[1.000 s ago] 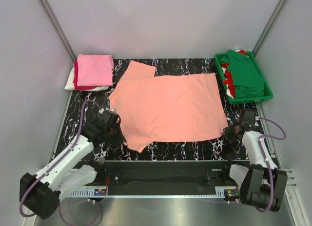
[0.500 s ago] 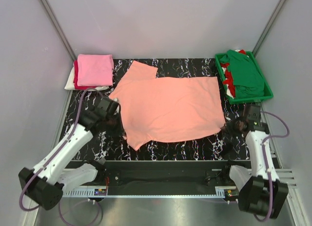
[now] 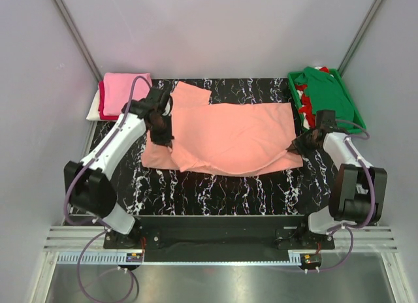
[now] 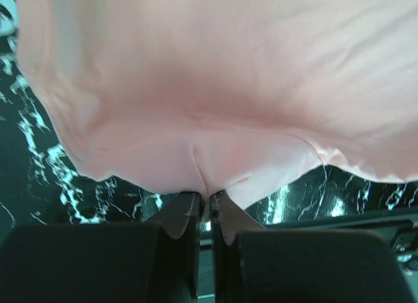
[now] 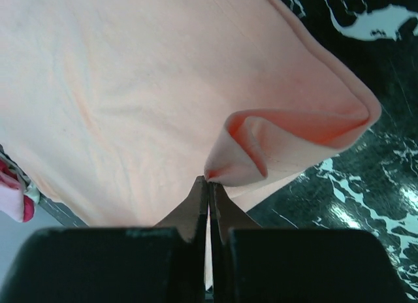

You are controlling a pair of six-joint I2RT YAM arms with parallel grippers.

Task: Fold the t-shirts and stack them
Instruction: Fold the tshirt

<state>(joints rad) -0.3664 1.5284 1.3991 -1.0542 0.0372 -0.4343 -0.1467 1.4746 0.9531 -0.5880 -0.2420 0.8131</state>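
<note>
Since a second ago both arms have swung away from the near edge, dragging the near hem of the salmon-peach shirt (image 3: 235, 136) up and over toward the far side.

From above, your left claw (image 3: 162, 134) sits at the shirt's left edge, near the folded bright pink shirt (image 3: 124, 94) at far left. Your right claw (image 3: 297, 145) sits at the right edge, near the dark green shirt (image 3: 330, 94). The shirt lies mid-tabletop (image 3: 222, 192), its near part doubled over, and a sleeve pokes out at far left.

The left wrist view shows the fingers (image 4: 189, 218) pinched tight on a pucker of salmon cloth, with the rest hanging ahead of them.

The right wrist view shows the same: the fingers are closed hard on a folded-back corner, and the cloth curls into a loop just above the tips.

You look to be midway through the first lengthwise fold. The held hem looks short of the far edge, so next you would need to carry both corners evenly to meet it. Keep the cloth taut between the claws, lower it flat, then let go — uneven travel could skew the crease.
</note>
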